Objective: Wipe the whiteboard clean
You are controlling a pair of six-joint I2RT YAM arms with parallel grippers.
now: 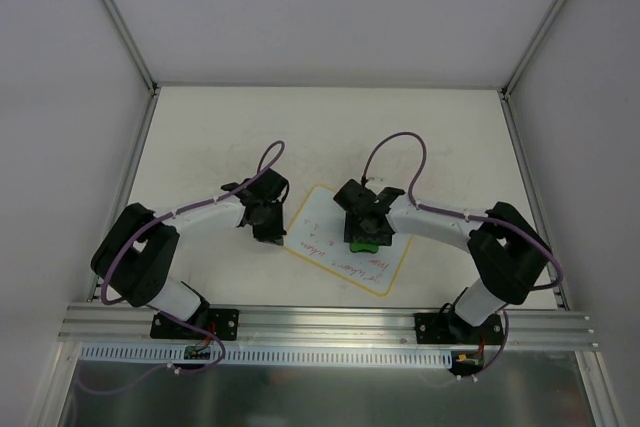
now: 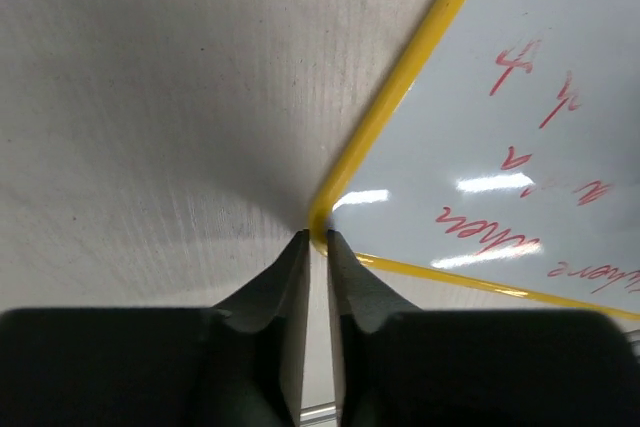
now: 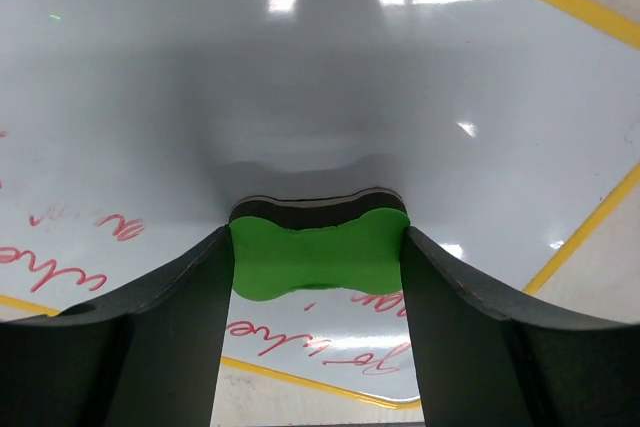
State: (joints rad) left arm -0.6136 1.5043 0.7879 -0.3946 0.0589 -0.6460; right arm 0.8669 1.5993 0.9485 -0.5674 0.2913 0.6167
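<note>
The whiteboard (image 1: pixel 322 243) lies flat in the middle of the table. It has a yellow rim and red handwriting on its near half. My right gripper (image 1: pixel 364 235) is shut on the green bone-shaped eraser (image 1: pixel 365 244) and holds it down on the board. In the right wrist view the eraser (image 3: pixel 318 255) sits between my fingers (image 3: pixel 180 297), with wiped white board beyond it and red writing (image 3: pixel 300 342) on the near side. My left gripper (image 1: pixel 268 231) is shut on the board's yellow corner rim (image 2: pixel 400 97).
The scuffed white tabletop (image 1: pixel 200 137) surrounds the board. Aluminium frame posts (image 1: pixel 115 12) stand at the back corners and white walls close in the sides. A metal rail (image 1: pixel 320 322) carrying the arm bases runs along the near edge.
</note>
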